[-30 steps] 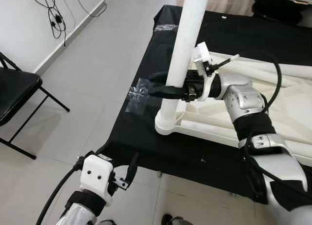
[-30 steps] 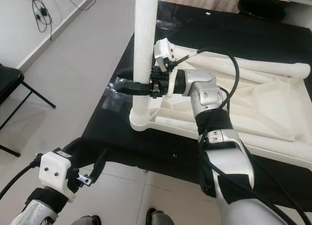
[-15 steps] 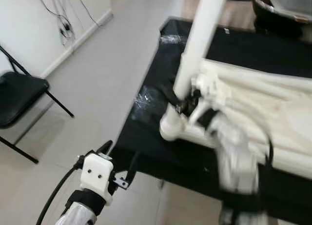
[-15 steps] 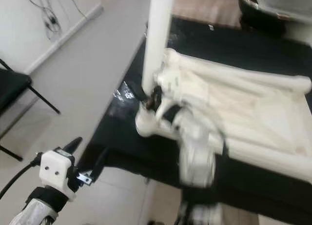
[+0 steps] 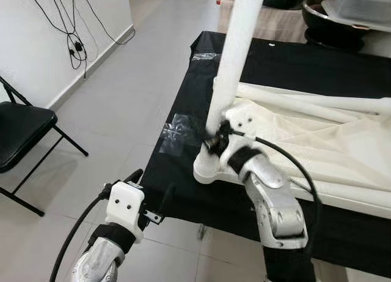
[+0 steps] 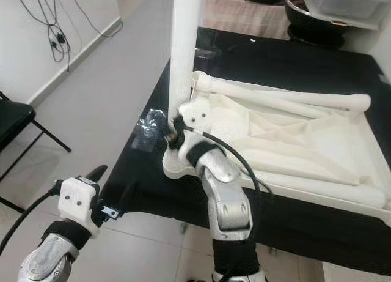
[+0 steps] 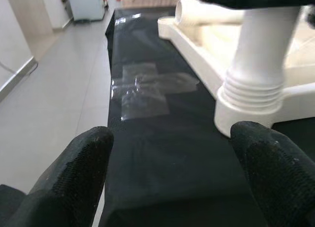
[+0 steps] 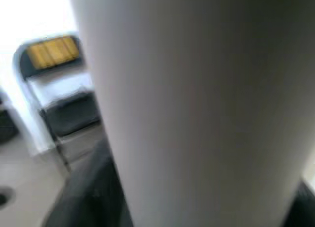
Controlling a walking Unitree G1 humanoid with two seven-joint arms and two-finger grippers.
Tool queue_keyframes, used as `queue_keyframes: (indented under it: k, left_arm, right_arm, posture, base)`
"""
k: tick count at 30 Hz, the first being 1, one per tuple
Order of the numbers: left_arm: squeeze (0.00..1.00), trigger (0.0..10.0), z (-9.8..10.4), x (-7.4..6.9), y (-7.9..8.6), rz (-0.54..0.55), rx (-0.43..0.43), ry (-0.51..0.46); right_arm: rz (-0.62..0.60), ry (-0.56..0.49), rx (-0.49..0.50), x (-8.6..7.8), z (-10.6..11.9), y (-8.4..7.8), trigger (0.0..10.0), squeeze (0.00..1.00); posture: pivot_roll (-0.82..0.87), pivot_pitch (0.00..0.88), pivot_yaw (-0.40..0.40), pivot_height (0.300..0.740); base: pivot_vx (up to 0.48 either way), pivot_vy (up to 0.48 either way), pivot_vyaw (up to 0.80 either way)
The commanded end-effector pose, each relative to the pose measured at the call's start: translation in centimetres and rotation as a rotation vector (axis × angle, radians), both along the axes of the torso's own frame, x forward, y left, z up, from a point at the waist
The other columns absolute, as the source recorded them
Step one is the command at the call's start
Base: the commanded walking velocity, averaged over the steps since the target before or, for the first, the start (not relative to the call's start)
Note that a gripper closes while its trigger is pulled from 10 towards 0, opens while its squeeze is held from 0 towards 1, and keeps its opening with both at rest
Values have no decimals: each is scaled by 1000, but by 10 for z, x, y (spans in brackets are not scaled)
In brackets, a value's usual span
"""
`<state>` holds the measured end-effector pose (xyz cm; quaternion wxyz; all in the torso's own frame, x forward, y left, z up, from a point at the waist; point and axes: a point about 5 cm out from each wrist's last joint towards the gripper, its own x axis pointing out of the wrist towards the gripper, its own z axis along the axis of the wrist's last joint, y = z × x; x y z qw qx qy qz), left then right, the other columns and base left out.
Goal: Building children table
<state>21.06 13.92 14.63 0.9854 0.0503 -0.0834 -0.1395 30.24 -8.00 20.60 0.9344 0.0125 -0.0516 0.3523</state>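
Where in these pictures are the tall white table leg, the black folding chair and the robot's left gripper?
tall white table leg (image 5: pixel 235 43), left eye view, on the upright shaft.
black folding chair (image 5: pixel 18 126), left eye view, on the seat.
left gripper (image 7: pixel 172 168), left wrist view, midway between its two open black fingertips.

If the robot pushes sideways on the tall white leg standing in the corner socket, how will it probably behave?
The white leg looks like a stiff plastic tube, so it should not bend. It stands upright in the corner socket, which probably stops it tipping. The upturned tabletop looks light and could slide on the black cloth. The right hand is at the leg's base.
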Motion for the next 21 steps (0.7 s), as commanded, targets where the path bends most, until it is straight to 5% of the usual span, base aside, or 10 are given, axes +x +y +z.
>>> queue_keyframes:
  k: [1,6,7,14,19,20,21]
  left_arm:
    - [0,10000,-5,-2,2,12,-5,10]
    - [0,10000,-4,-3,-2,9,-12,3]
    - [0,10000,-2,-2,-5,-3,-8,-2]
    - [0,10000,0,-10,-7,-33,-4,8]
    - [0,10000,1,-18,-3,-19,7,18]
    - [0,10000,1,-20,-3,-16,7,21]
    - [0,10000,1,-20,-3,-16,7,21]
  right_arm:
    - [173,-47,14,4,14,-8,10000,1000]
    - [346,-117,-85,17,25,-25,10000,1000]
    - [395,-131,-124,21,27,-27,10000,0]
    - [639,-122,-171,51,53,-32,10000,0]
    - [802,-105,-147,56,68,-32,10000,0]
    - [814,-105,-161,57,69,-33,3843,0]
    - [814,-105,-161,57,69,-33,3843,0]
  posture:
    - [81,167,-87,740]
    - [86,168,-88,740]
    - [93,179,-85,740]
    - [147,211,-79,740]
    - [172,239,-86,740]
    - [176,244,-86,740]
    - [176,244,-86,740]
  base:
    - [0,0,0]
    - [0,0,0]
    - [0,0,0]
    - [0,0,0]
    - [0,0,0]
    - [0,0,0]
    - [0,0,0]
